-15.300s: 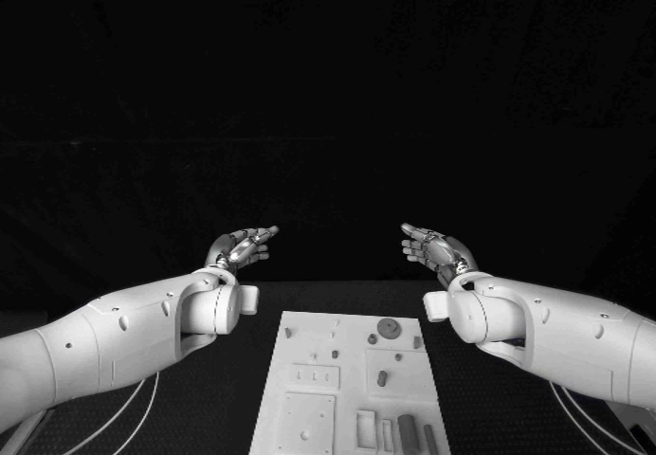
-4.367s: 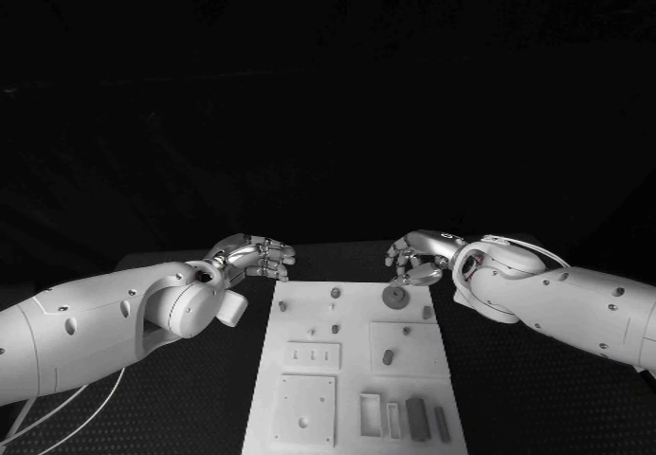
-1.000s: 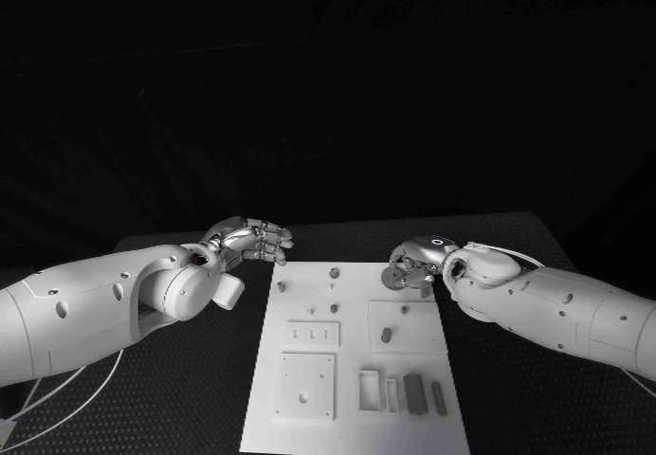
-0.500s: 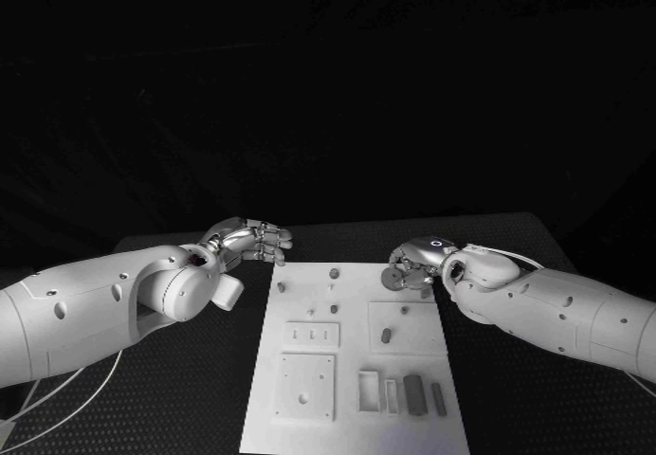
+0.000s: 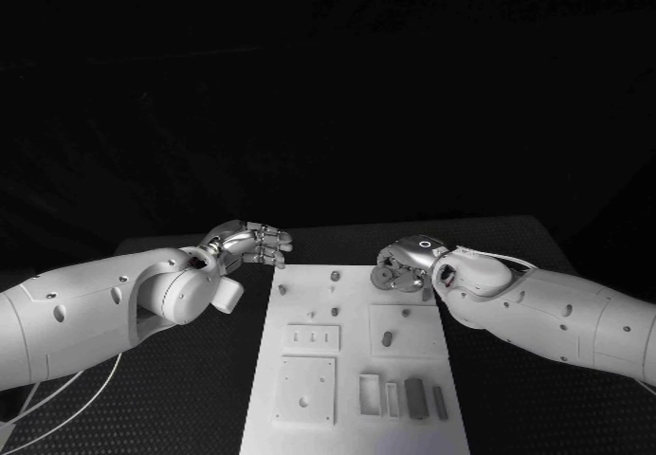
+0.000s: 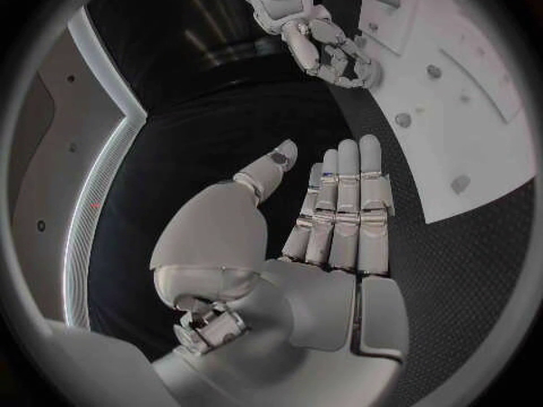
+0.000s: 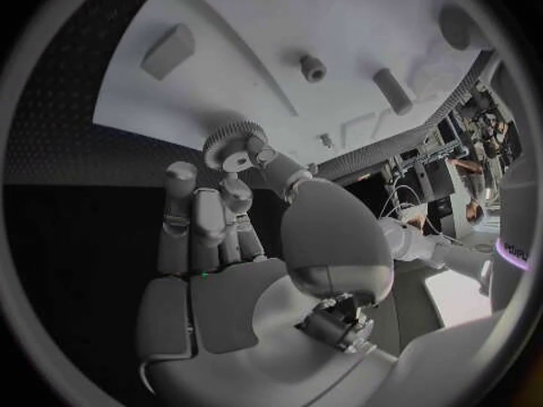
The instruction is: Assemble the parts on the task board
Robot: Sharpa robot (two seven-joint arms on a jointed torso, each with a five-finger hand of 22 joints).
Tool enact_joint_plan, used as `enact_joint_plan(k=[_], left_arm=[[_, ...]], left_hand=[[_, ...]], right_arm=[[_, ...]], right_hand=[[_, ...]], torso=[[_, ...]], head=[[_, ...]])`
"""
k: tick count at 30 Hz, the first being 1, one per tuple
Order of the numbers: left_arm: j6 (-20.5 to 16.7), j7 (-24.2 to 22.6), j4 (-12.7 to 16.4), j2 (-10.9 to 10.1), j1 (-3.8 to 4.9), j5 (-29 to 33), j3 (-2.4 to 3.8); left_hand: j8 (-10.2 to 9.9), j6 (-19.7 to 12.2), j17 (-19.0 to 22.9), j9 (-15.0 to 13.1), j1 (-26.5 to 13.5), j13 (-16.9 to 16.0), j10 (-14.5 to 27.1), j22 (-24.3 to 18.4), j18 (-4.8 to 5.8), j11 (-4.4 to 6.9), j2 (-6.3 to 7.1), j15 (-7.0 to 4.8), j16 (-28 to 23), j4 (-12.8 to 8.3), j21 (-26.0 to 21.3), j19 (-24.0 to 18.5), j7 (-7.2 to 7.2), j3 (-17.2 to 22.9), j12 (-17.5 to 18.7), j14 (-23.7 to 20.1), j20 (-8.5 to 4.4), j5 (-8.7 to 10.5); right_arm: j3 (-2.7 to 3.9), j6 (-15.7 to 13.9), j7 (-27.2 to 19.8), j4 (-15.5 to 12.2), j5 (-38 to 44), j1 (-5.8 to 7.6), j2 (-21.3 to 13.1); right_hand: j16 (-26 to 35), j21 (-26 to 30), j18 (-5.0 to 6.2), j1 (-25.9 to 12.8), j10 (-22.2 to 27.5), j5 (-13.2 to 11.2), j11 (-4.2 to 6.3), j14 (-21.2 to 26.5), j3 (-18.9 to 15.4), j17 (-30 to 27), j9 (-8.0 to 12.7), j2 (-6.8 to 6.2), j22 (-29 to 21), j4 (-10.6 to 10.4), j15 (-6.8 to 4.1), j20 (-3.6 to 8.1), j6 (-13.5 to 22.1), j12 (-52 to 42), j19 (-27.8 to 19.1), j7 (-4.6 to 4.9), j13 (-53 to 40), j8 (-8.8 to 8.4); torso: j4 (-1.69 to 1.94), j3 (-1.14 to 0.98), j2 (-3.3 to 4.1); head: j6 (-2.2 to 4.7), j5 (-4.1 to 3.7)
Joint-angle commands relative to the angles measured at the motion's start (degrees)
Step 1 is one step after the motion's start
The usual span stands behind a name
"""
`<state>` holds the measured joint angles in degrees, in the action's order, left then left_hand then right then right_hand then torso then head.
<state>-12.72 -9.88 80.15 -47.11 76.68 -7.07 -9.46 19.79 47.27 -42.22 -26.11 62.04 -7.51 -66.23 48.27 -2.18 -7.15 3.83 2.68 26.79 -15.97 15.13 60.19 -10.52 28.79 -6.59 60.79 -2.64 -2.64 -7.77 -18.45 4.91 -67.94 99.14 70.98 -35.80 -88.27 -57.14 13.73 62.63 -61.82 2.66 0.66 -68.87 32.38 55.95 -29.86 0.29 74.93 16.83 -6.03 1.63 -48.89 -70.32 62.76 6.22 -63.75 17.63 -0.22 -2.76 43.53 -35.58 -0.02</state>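
Observation:
The white task board (image 5: 353, 365) lies lengthwise in the middle of the black table. My right hand (image 5: 410, 262) hovers over the board's far right corner and pinches a small toothed gear (image 5: 387, 278) between thumb and fingers; the right wrist view has that gear (image 7: 232, 146) at the fingertips, just above the board (image 7: 261, 27). My left hand (image 5: 254, 243) hangs beside the board's far left corner, holding nothing. In the left wrist view its fingers (image 6: 343, 203) lie straight and the thumb stands apart.
Short pegs (image 5: 335, 275) stand at the board's far end, and an oblong part (image 5: 386, 336) sits in a raised square. Dark bars (image 5: 414, 396) lie beside empty slots at the near end. Black matting (image 5: 191, 379) flanks the board.
Since 4.4 s ago the gear has left the board and is in my right hand. In the last second that hand drifted slightly left with it. The left hand barely moved.

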Motion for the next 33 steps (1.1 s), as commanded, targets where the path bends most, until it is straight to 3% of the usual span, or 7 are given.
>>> enact_joint_plan(k=[1,8,12,20,27,33], left_arm=[[0.34,-0.38,0.22,0.07,0.09,0.05,0.05],[0.27,-0.37,0.32,0.08,0.09,0.05,0.05],[0.24,-0.37,0.33,0.11,0.09,0.05,0.05],[0.33,-0.38,0.16,0.49,0.09,0.05,0.06],[0.41,-0.38,-0.09,0.82,0.09,0.05,0.06],[0.44,-0.35,-0.26,1.0,0.09,0.05,0.06]], left_hand=[[-0.36,-0.2,-0.07,-0.09,-0.66,-0.1,-0.02,0.07,-0.88,-0.42,0.01,0.19,-0.3,0.21,-0.21,-0.35,-0.28,0.15,0.36,0.28,-0.17,-0.24],[-0.37,-0.21,-0.12,-0.1,-0.66,-0.11,-0.03,0.09,-0.89,-0.42,0.01,0.19,-0.34,0.21,-0.22,-0.34,-0.28,0.15,0.39,0.3,-0.17,-0.24],[-0.37,-0.21,-0.14,-0.1,-0.66,-0.11,-0.03,0.1,-0.89,-0.42,0.01,0.19,-0.36,0.2,-0.22,-0.34,-0.28,0.16,0.4,0.3,-0.17,-0.24],[-0.38,-0.21,-0.2,-0.11,-0.67,-0.12,-0.04,0.12,-0.89,-0.42,0.02,0.19,-0.41,0.2,-0.23,-0.34,-0.28,0.16,0.43,0.32,-0.17,-0.24],[-0.39,-0.21,-0.26,-0.12,-0.69,-0.12,-0.05,0.14,-0.89,-0.42,0.01,0.19,-0.46,0.21,-0.25,-0.33,-0.29,0.16,0.46,0.33,-0.16,-0.24],[-0.4,-0.22,-0.31,-0.12,-0.69,-0.13,-0.06,0.15,-0.89,-0.42,0.0,0.19,-0.5,0.22,-0.26,-0.33,-0.29,0.16,0.49,0.34,-0.16,-0.24]], right_arm=[[-0.01,-2.35,2.94,-1.39,5.34,0.08,0.4],[-0.01,-2.51,4.15,-3.81,8.27,0.09,2.28],[-0.03,-2.54,4.84,-3.89,9.24,0.08,3.8],[-0.29,-2.09,5.24,-1.33,9.93,-0.06,7.66],[-0.93,-1.97,5.06,1.94,9.92,-1.04,10.5],[-1.05,-1.67,4.81,3.01,9.92,-1.62,11.78]], right_hand=[[-0.3,-0.31,1.27,0.25,-0.45,0.2,0.15,-0.94,-0.27,-0.15,-1.69,-0.29,0.89,-0.07,-0.54,0.16,-9.28,-0.29,0.2,-0.77,0.1,1.65],[-0.27,-0.31,1.27,0.3,-0.7,0.2,0.22,-1.22,-0.36,-0.1,-1.75,-0.45,0.83,-0.08,-0.62,0.23,-9.39,-0.22,0.36,-0.84,0.28,1.68],[-0.25,-0.3,1.27,0.33,-0.79,0.2,0.24,-1.24,-0.37,-0.24,-1.77,-0.48,0.81,-0.09,-0.64,0.26,-9.43,-0.19,0.42,-0.86,0.35,1.68],[-0.21,-0.29,1.27,0.35,-0.9,0.2,0.27,-1.26,-0.38,-0.43,-1.79,-0.51,0.78,-0.09,-0.67,0.29,-9.46,-0.13,0.5,-0.88,0.45,1.67],[-0.18,-0.27,1.27,0.34,-0.94,0.2,0.27,-1.22,-0.4,-0.6,-1.8,-0.5,0.76,-0.1,-0.68,0.3,-9.44,-0.1,0.52,-0.88,0.5,1.64],[-0.15,-0.24,1.27,0.34,-0.98,0.2,0.28,-1.24,-0.4,-0.69,-1.8,-0.5,0.74,-0.1,-0.69,0.32,-9.41,-0.05,0.56,-0.88,0.56,1.6]], torso=[[-0.04,-0.03,0.01],[0.06,-0.13,0.09],[0.05,-0.11,0.09],[0.18,-0.13,0.17],[0.37,-0.14,0.21],[0.23,-0.18,0.18]], head=[[0.22,0.16],[0.44,0.48],[0.51,0.73],[0.61,1.09],[0.6,1.22],[0.45,1.56]])
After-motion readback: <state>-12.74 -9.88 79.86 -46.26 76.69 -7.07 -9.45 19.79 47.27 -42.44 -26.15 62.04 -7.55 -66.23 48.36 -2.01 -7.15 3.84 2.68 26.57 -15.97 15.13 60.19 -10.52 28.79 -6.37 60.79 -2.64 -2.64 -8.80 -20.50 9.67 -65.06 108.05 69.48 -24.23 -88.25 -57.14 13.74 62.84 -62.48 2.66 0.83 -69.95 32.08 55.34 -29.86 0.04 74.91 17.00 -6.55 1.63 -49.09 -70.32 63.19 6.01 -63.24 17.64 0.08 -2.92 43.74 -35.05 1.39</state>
